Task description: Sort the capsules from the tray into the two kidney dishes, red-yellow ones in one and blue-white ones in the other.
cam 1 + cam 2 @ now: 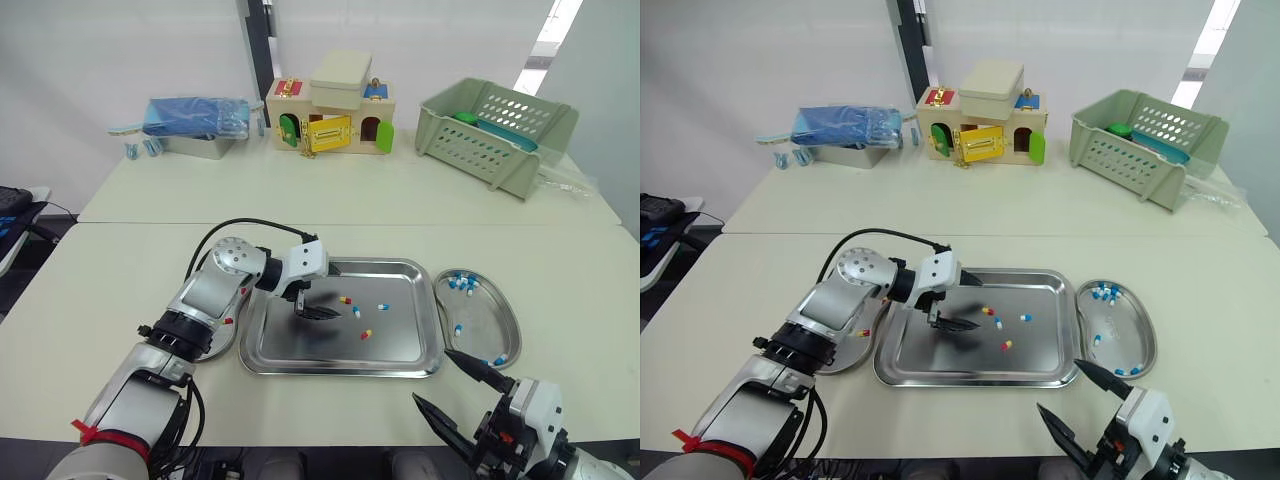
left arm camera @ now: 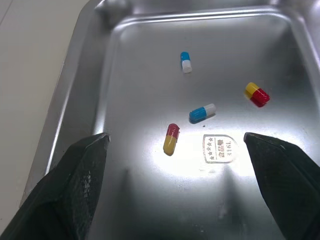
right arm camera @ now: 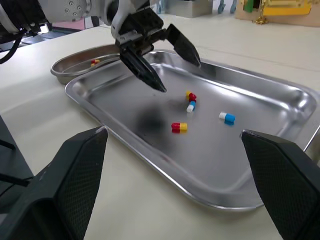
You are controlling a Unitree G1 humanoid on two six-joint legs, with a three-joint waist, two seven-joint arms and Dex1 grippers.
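My left gripper (image 1: pixel 318 312) hangs low over the tray (image 1: pixel 290 352), its jaws spread wide and holding nothing. Almost midway between my two fingers lies a red-yellow capsule (image 2: pixel 170 138). A blue-white capsule (image 2: pixel 202 113) lies just beside it, slightly ahead of the jaws, and two more capsules lie farther ahead. I judge that the step now is to take the red-yellow one. To do it well, I should go forward and down with the capsule centred and close gently, because on the smooth steel it can easily roll or slip away. The blue-white neighbour must stay outside the jaws. The capsule then belongs in the left kidney dish (image 3: pixel 72 65), where red-yellow ones lie. My right gripper (image 1: pixel 430 375) is wide open and empty, just off the tray.
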